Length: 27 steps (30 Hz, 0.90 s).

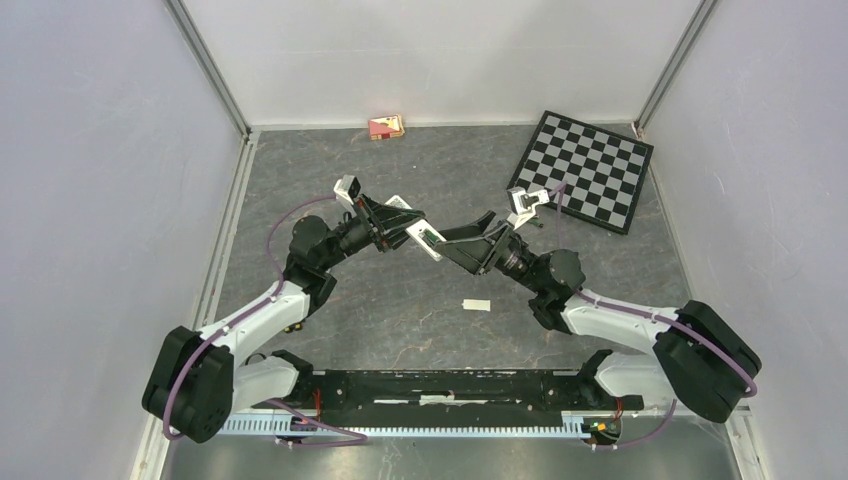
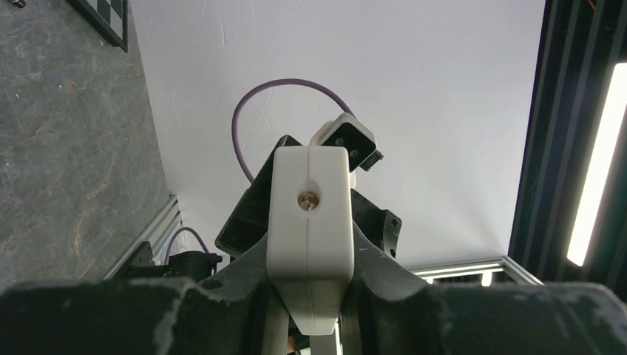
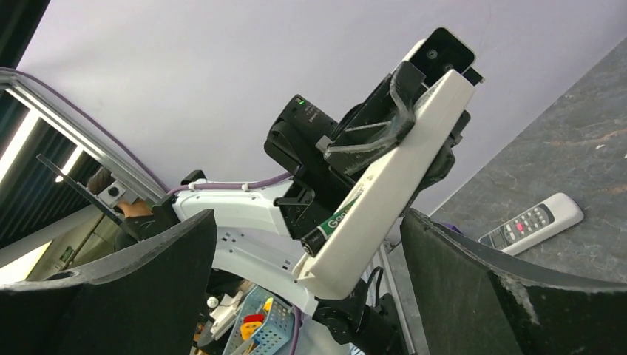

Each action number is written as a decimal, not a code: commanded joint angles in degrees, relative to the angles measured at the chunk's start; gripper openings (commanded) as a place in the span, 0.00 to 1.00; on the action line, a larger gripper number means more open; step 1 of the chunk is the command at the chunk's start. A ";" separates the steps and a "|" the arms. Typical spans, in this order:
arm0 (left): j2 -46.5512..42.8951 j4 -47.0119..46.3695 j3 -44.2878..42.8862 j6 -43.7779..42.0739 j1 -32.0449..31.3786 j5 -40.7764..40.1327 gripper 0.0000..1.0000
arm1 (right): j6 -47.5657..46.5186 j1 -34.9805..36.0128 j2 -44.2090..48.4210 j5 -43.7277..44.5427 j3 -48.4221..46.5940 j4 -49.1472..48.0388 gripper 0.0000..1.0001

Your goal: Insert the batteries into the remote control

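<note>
Left claw (image 1: 402,224) around remote (image 3: 392,177), battery (image 3: 334,223) inside

Arms meet mid-table: the left gripper (image 1: 402,226) clamps a white remote control (image 1: 428,241), its free end between the spread fingers of the right gripper (image 1: 465,243), with slim gaps either side. A checkerboard (image 1: 590,170) fills 2 o'clock; a small red box (image 1: 386,127) guards 12. The tabletop (image 1: 300,170) lies open at 10 o'clock; a white scrap (image 1: 477,305) interrupts 6.
</note>
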<state>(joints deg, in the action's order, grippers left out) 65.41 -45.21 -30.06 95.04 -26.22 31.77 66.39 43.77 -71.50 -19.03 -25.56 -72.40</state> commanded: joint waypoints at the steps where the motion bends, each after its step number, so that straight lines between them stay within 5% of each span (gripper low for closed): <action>1: -0.75 -1.02 -1.93 -2.66 -0.28 0.50 0.02 | -0.88 -0.09 2.41 0.28 0.09 -1.56 0.98; 19: -1.79 -3.12 -2.36 -4.44 -0.25 1.73 0.02 | -0.46 -0.09 0.99 4.36 -3.03 10.93 0.48; 27: -2.11 -5.90 -2.90 -4.72 -0.32 3.90 0.02 | -1.41 -0.04 -0.80 5.50 -5.30 18.26 0.39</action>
<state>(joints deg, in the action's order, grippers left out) 65.12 -45.17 -30.06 91.98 -25.50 31.57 66.81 43.77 -70.89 -15.00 -27.64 -61.49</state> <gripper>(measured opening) 0.317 0.410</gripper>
